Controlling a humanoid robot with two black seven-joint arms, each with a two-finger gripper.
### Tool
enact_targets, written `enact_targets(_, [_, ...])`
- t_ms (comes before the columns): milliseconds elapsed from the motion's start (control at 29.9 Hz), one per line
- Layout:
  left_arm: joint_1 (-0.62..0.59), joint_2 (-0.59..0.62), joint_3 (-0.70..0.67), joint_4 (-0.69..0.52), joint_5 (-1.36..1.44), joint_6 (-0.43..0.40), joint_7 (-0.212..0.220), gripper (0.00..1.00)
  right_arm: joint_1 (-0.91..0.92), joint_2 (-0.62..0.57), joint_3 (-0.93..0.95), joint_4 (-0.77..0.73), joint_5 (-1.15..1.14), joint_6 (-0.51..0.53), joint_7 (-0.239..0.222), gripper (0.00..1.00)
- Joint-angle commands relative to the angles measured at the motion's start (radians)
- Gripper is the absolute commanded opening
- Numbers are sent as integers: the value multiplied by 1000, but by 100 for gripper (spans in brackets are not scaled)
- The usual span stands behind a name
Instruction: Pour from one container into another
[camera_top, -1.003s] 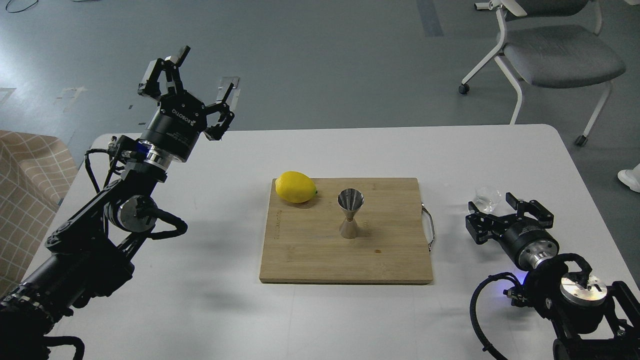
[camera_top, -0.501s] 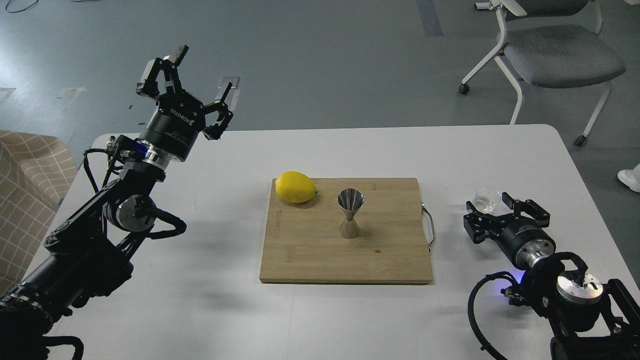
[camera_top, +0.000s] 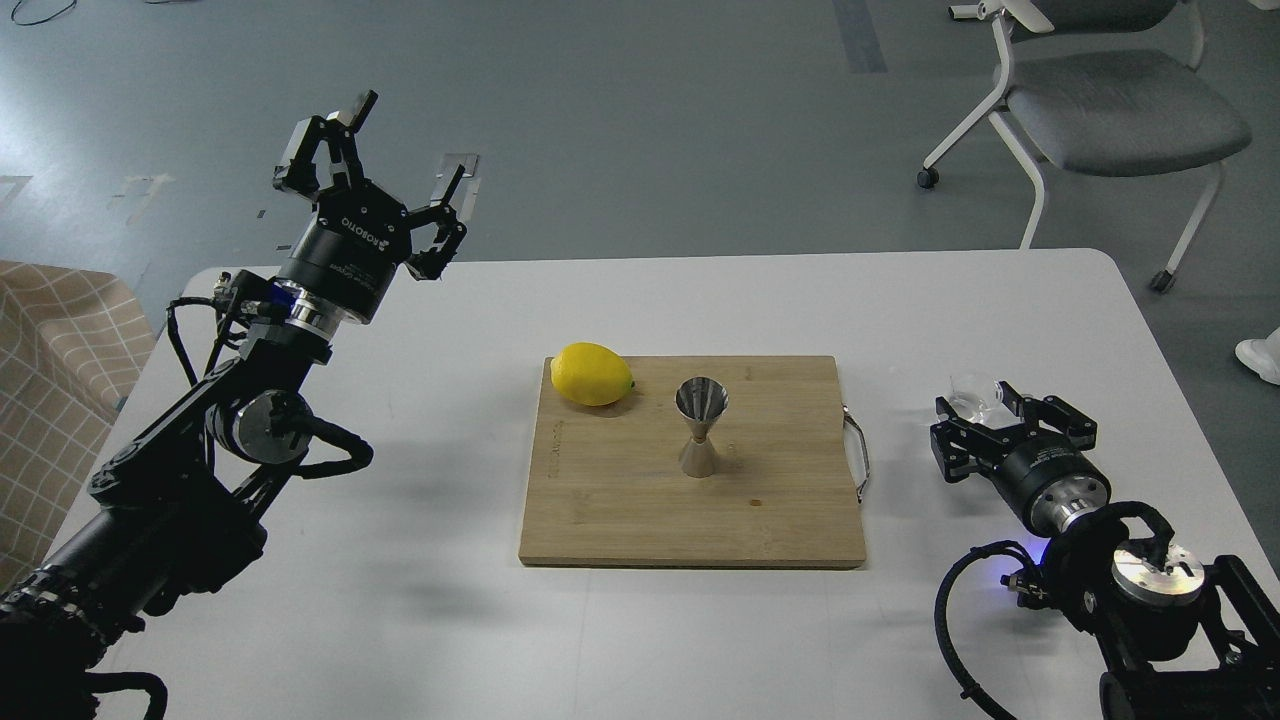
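The small clear glass tumbler (camera_top: 974, 393) stands on the white table (camera_top: 400, 600), right of the cutting board. My right gripper (camera_top: 978, 407) lies low on the table and is open, one finger on each side of the tumbler; I cannot tell whether the fingers touch the glass. The steel hourglass jigger (camera_top: 700, 427) stands upright near the middle of the wooden cutting board (camera_top: 640, 520). My left gripper (camera_top: 410, 140) is raised over the table's far left corner, open and empty, far from both vessels.
A yellow lemon (camera_top: 592, 374) sits on the board's far left corner. The board has a metal handle (camera_top: 858, 452) on its right side, facing the right gripper. A grey chair (camera_top: 1100, 100) stands beyond the table at the far right.
My right gripper has slid slightly forward, so the tumbler now sits deeper between its fingers. The left arm has barely moved.
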Motion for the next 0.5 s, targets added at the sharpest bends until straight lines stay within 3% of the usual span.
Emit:
enact_targets(0, [0,0,0,0,0,0,0,98,0,0,0,0,-13,-1,0,53])
enact_targets(468, [3,1,0,0,0,1,0,98,0,0,2,5,-5,2,0,52])
